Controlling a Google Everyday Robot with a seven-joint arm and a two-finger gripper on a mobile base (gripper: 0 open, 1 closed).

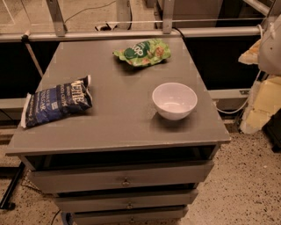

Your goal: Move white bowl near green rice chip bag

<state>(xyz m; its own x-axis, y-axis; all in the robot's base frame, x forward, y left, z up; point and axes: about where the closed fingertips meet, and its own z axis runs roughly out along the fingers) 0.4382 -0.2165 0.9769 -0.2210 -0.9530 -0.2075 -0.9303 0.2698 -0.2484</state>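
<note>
On the grey cabinet top [114,114] the white bowl [174,101] is seen ungrasped, well apart from the green rice chip bag [142,52], so the gripper [271,46], held off right, its grip state not discernible, must be brought to the bowl's rim.

1 camera view, taken from above and in front of a grey drawer cabinet [118,118], looks steeply down and forward across its top. The front edge and 3 drawer fronts [125,178] fill the lower frame; a metal rail [131,34] and dim floor [88,11] lie beyond the far edge. The vantage is close (the cabinet top spans most of the width), with the white bowl [174,100] right of centre and the green rice chip bag [142,52] toward the far edge. The gripper [261,103] sits at the right edge of the frame, off the cabinet's right side, level with the bowl
</note>
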